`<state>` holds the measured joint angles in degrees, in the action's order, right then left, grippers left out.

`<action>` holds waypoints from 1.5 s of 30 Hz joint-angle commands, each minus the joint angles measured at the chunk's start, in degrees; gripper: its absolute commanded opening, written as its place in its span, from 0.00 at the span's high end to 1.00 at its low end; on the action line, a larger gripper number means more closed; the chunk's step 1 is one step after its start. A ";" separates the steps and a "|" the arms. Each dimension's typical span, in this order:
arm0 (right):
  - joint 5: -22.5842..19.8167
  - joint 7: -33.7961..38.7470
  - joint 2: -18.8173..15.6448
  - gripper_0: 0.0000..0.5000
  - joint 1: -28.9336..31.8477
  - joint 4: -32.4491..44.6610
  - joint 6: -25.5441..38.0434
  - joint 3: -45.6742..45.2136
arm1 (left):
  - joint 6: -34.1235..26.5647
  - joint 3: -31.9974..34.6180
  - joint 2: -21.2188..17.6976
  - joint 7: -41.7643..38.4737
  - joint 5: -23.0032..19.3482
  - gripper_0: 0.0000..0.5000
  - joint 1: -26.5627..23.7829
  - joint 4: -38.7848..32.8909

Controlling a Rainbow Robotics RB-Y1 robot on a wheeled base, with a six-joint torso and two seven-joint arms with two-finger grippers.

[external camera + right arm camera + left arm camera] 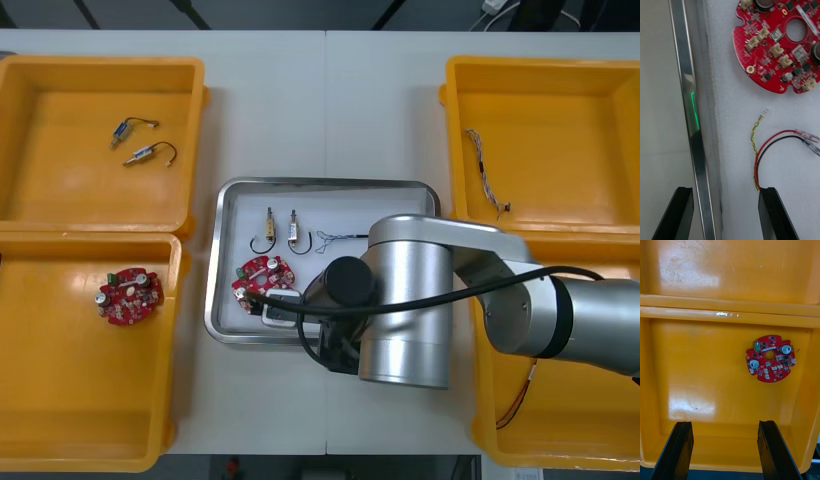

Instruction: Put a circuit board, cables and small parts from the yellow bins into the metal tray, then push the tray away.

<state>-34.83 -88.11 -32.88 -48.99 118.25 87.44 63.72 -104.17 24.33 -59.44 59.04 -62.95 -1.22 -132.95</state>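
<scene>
The metal tray (pixel 222 205), white inside, holds a round red circuit board (pixel 262 275), two small metal parts (pixel 269 226) with black cables, and a blue and white cable (pixel 340 238). My right arm (pixel 410 300) reaches over the tray's near edge. In the right wrist view my right gripper (pixel 726 215) is open and straddles the tray rim (pixel 692 131): one finger is outside and the other inside, beside a yellow and green cable and a red and black one (pixel 757 157) below the board (pixel 778 45). My left gripper (pixel 724 450) hangs open above the near left bin (pixel 707 390), empty.
Another red board (pixel 128 293) lies in the near left yellow bin (pixel 60 400). Two small parts with cables (pixel 140 140) lie in the far left bin. A twisted cable (pixel 488 175) is in the far right bin, and a red and yellow cable (pixel 515 405) in the near right one.
</scene>
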 commanded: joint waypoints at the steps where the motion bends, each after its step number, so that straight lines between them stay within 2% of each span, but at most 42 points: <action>1: 2.75 0.65 2.56 0.00 -1.38 0.13 -0.70 3.34 | -0.42 1.69 -2.79 -2.62 0.55 0.00 0.78 -1.43; 12: 9.96 1.36 5.46 0.00 1.00 -3.56 -1.05 7.47 | -0.42 1.69 -2.79 -2.62 0.55 0.00 0.78 -1.43; 19: 11.28 1.36 6.69 0.00 1.70 -5.75 -1.75 8.00 | -0.42 1.69 -2.79 -2.62 0.55 0.00 0.78 -1.43; 20: 11.37 1.45 6.69 0.07 1.70 -5.75 -1.66 8.00 | -0.42 1.69 -2.79 -2.62 0.55 0.00 0.78 -1.43; 22: 11.37 1.18 6.69 0.28 1.70 -5.75 -1.57 8.00 | -0.42 1.69 -2.79 -2.62 0.55 0.00 0.78 -1.43; 24: 11.37 1.18 6.69 0.64 1.70 -5.75 -1.57 8.00 | -0.42 1.69 -2.79 -2.62 0.55 0.00 0.78 -1.43; 25: 11.54 1.09 6.69 0.67 1.61 -5.67 -1.57 8.00 | -0.42 1.69 -2.79 -2.62 0.55 0.00 0.78 -1.43; 27: 12.25 1.09 6.60 0.93 1.70 -5.58 -1.57 8.00 | -0.42 1.69 -2.79 -2.62 0.55 0.00 0.78 -1.43; 28: 12.60 1.09 6.60 0.98 1.70 -5.49 -1.49 8.00 | -0.42 1.69 -2.79 -2.62 0.55 0.00 0.78 -1.43; 37: 17.26 0.74 5.29 1.00 1.52 -4.96 -1.57 8.00 | -0.42 1.69 -2.79 -2.62 0.55 0.00 0.78 -1.43; 45: 18.66 0.22 3.00 1.00 -0.94 -4.88 -4.56 8.00 | -0.42 1.69 -2.79 -2.62 0.55 0.00 0.78 -1.43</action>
<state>-17.11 -88.05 -28.31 -47.94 112.02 84.06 71.04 -104.18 24.33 -59.60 59.04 -62.94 -1.22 -132.98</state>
